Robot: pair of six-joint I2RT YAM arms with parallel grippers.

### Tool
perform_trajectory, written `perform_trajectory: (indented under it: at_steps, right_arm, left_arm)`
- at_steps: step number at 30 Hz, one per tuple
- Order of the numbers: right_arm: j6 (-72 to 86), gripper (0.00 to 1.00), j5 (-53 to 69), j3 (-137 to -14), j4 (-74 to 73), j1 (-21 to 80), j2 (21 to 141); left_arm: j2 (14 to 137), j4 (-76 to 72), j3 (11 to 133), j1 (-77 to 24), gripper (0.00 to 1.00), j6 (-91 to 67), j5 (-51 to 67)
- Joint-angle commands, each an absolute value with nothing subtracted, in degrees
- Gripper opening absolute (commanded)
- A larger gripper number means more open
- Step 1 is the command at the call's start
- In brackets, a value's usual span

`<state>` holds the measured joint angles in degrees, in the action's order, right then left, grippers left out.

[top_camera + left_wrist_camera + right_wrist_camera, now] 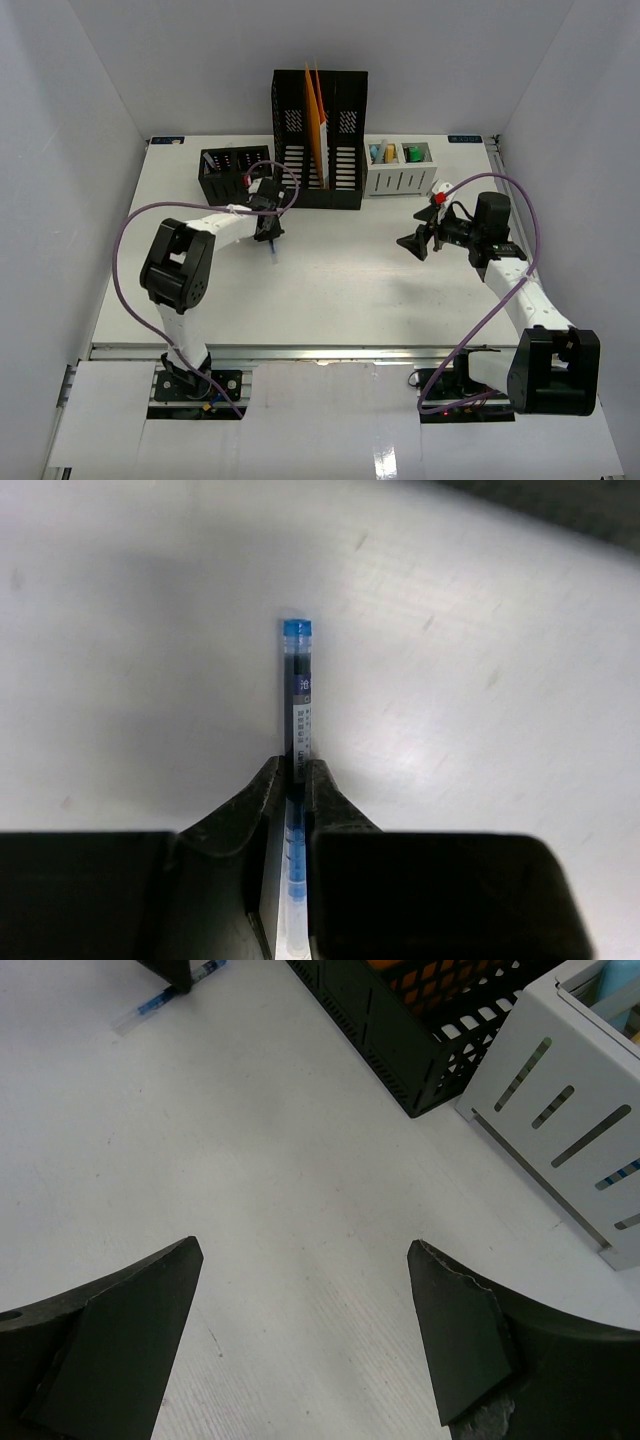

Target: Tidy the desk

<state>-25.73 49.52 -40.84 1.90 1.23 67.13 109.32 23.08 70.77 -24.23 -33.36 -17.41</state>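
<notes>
Top external view: desk (pixel 340 290) runs white from arm bases to back wall. Right gripper (pixel 413 243) hangs spread, empty. Left gripper (pixel 297 772) pinches blue pen (pixel 298 685) at desk surface. Step: pen pickup. Next, likely: lift clear, carry to black mesh bin (pixel 232 172) just behind.

File rack (pixel 343 150): back centre of the surface (pixel 330 290), folders (pixel 317 125) upright inside.
Low basket (pixel 228 175): just left of the file rack.
Slotted box (pixel 400 178): just right of the file rack.
Pen (pixel 298 695): on the surface before the low basket, between the fingers (pixel 262 798) of the left gripper (pixel 297 772).
</notes>
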Motion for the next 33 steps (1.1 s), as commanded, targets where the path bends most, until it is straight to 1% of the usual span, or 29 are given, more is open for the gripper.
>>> perform_trajectory:
  at_steps: [1, 5, 7, 10, 14, 15, 19, 22, 24, 31, 33]
  right_arm:
    - [-25.9, 0.90, 50.3, -43.2, 2.2, 1.0, 66.8]
    - [-25.8, 0.90, 50.4, -43.2, 2.3, 1.0, 66.9]
    - [-25.7, 0.90, 50.4, -43.2, 2.2, 1.0, 66.9]
    - [-25.6, 0.90, 50.4, -43.2, 2.3, 0.9, 66.7]
    - [-25.5, 0.90, 50.5, -43.2, 2.5, 0.9, 66.7]
    - [-25.4, 0.90, 50.5, -43.2, 2.5, 0.9, 66.7]
    - [-25.5, 0.90, 50.4, -43.2, 2.5, 0.8, 67.1]
    - [-25.6, 0.90, 50.3, -43.2, 2.5, 0.7, 67.1]
    - [-25.6, 0.90, 50.4, -43.2, 2.5, 0.7, 67.1]
    - [-25.4, 0.90, 51.1, -43.3, 2.3, 0.7, 66.9]
    - [-25.4, 0.90, 51.4, -43.3, 2.3, -1.1, 66.9]
  left_arm:
    - [97.1, 21.7, 63.1, -24.1, 0.05, -27.0, -13.3]
    - [86.7, 13.9, 58.1, -23.5, 0.00, -21.7, -6.6]
    - [83.9, 10.2, 57.1, -22.3, 0.00, -19.3, -4.0]
    - [81.7, 7.9, 58.0, -19.2, 0.00, -18.1, -0.7]
    - [80.8, 2.1, 59.8, -11.5, 0.00, -18.6, 3.3]
    - [80.5, 0.6, 59.9, -11.5, 0.00, -19.1, 3.4]
    - [79.3, -17.9, 57.8, -7.9, 0.00, -19.9, 0.9]
    - [82.6, -32.0, 58.7, -7.5, 0.00, -18.5, -7.8]
    - [86.6, -35.3, 60.1, -7.0, 0.00, -17.0, -8.6]
    - [97.1, -46.8, 66.8, -5.9, 0.00, -4.1, -9.5]
    - [99.5, -49.2, 67.8, -5.5, 0.00, -1.8, -10.1]
